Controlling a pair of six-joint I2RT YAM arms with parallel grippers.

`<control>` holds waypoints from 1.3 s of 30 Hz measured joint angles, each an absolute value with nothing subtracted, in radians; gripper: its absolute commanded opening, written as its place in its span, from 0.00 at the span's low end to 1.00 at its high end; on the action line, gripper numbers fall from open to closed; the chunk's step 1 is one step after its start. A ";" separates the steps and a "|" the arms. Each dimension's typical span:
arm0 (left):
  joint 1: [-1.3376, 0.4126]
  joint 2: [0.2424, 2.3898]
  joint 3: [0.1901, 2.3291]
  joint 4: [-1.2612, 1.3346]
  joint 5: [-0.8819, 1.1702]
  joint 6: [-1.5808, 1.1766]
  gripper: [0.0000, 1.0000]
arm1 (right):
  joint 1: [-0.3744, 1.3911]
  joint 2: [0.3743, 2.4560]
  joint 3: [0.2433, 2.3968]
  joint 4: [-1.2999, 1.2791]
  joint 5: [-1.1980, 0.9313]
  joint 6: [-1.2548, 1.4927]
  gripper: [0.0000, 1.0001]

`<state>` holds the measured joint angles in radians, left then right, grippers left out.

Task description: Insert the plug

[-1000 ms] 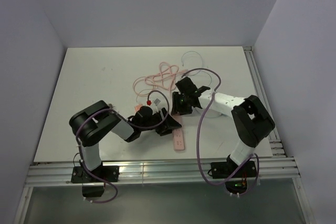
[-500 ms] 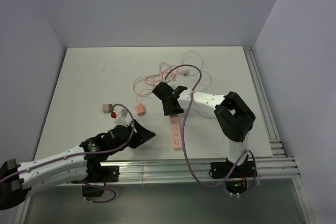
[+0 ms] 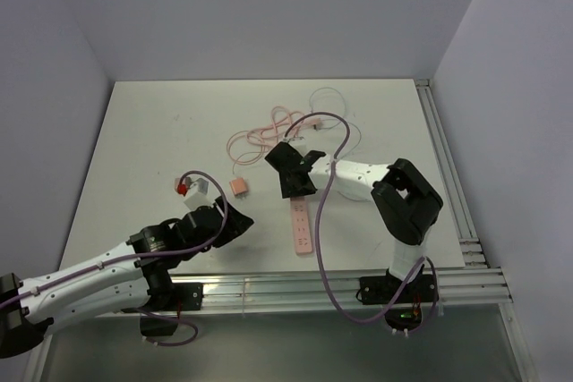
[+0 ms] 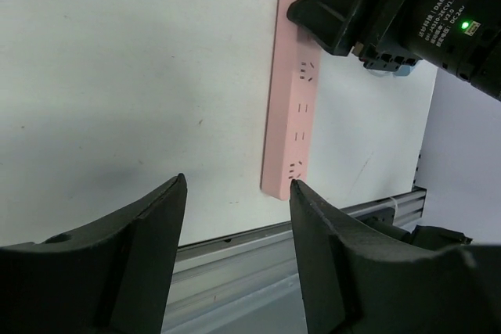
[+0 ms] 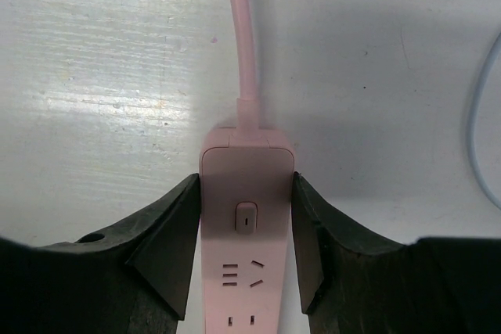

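The power strip (image 4: 296,107) is pinched at its cord end by the right gripper (image 5: 246,193); the left gripper (image 4: 236,185) is spread wide, empty. The pink plug (image 3: 238,187), apart from the strip, is judged light and rigid, best gripped by its flat sides.

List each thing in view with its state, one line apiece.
power strip: flat on the table, visible sockets empty.
right tool: shut on the power strip's cord end.
left tool: open, empty, above the table.
pink plug: loose on the table, not inserted.
pink cord: lying in loose loops on the table.
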<state>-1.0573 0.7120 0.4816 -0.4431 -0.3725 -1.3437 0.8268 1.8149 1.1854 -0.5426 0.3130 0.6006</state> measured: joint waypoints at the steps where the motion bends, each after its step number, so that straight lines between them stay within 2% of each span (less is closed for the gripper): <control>1: -1.057 0.710 0.483 -0.450 -0.375 -1.342 0.62 | 0.826 1.814 1.186 -0.544 0.310 0.599 0.57; 2: -1.057 0.707 0.485 -0.458 -0.380 -1.338 0.62 | 0.825 1.813 1.188 -0.548 0.307 0.595 0.64; 5: -1.057 0.705 0.496 -0.472 -0.391 -1.323 0.63 | 0.824 1.813 1.195 -0.562 0.292 0.581 0.75; 8: -1.057 0.718 0.503 -0.476 -0.391 -1.317 0.64 | 0.823 1.811 1.219 -0.601 0.286 0.566 0.78; 12: -1.057 0.740 0.504 -0.476 -0.391 -1.301 0.65 | 0.819 1.767 1.266 -0.648 0.298 0.557 0.79; 16: -1.057 0.763 0.513 -0.477 -0.391 -1.279 0.65 | 0.781 1.616 1.258 -0.675 0.283 0.555 0.77; 19: -1.057 0.789 0.535 -0.475 -0.390 -1.255 0.65 | 0.667 1.464 1.196 -0.668 0.261 0.559 0.73; 24: -1.057 0.855 0.579 -0.448 -0.378 -1.195 0.65 | 0.326 1.295 1.000 -0.647 0.268 0.561 0.75; 30: -1.057 0.915 0.598 -0.394 -0.340 -1.134 0.65 | 0.107 1.300 0.855 -0.668 0.259 0.549 0.76; 39: -1.057 0.951 0.623 -0.359 -0.291 -1.074 0.65 | 0.057 1.469 0.849 -0.590 0.240 0.553 0.74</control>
